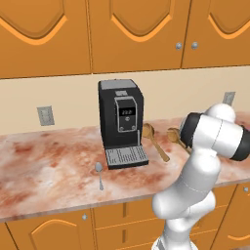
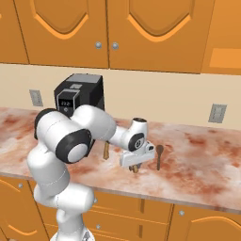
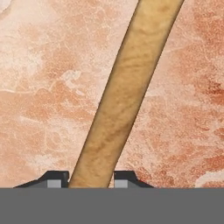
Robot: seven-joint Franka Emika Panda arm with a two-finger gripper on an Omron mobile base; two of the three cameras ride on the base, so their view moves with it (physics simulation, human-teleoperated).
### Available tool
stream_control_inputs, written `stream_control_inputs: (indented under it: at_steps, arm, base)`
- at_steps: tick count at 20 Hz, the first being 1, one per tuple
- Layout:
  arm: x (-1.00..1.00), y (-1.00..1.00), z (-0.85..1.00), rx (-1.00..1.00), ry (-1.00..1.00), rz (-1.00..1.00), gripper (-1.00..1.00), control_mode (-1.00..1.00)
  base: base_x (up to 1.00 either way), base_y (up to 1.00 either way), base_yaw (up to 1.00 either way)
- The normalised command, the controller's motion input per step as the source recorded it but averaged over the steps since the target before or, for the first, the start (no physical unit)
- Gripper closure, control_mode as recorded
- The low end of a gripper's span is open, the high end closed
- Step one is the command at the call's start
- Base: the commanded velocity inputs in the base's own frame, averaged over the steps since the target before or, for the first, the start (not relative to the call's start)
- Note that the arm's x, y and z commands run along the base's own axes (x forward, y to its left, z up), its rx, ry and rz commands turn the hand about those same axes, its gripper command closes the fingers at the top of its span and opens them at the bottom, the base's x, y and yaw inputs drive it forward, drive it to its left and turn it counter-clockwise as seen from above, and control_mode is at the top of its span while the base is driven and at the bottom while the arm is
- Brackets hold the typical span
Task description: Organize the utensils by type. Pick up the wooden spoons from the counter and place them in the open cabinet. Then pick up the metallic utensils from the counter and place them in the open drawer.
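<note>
Three wooden spoons lie on the pink marbled table (image 1: 49, 161) to the right of a black coffee machine (image 1: 119, 122), and the robot's hand (image 2: 135, 165) is down on one of them. In the right base view the hand sits low over the stone, a short tan stub of that spoon (image 3: 127, 92) poking out beneath it, while another wooden spoon (image 2: 159, 155) rests just beside it at about three o'clock. In the hand view the gripped handle runs from six o'clock up toward one o'clock, passing straight between the two dark fingertips (image 3: 54, 179), which stand close against its sides; whether they already press the wood cannot be told for certain. The handle's long axis crosses the line between the tips, so a squeeze should catch it across its width. The spoon rests flat on the stone. In the left base view a small metal spoon (image 1: 99, 173) lies apart near the front edge, at seven o'clock from the coffee machine. Closed arched doors hang above the table. The likely next step is a firm grip, then a lift.
</note>
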Motion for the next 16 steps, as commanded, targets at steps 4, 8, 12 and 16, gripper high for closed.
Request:
stream_control_inputs:
  at_steps: [4, 8, 12, 16]
  arm:
    - [0.00, 0.00, -0.06, 0.00, -0.02, 0.00, 1.00, -1.00]
    - [-0.01, 0.00, 0.00, 0.06, -0.15, 0.04, 1.00, -1.00]
    - [-0.17, 0.00, 0.50, 0.02, 0.00, 0.02, 1.00, -1.00]
    - [-0.18, 0.00, 0.72, 0.00, 0.06, 0.05, 1.00, -1.00]
  base:
    - [0.00, 0.00, 0.00]
    - [0.00, 0.00, 0.00]
    - [0.00, 0.00, 0.00]
    - [0.00, 0.00, 0.00]
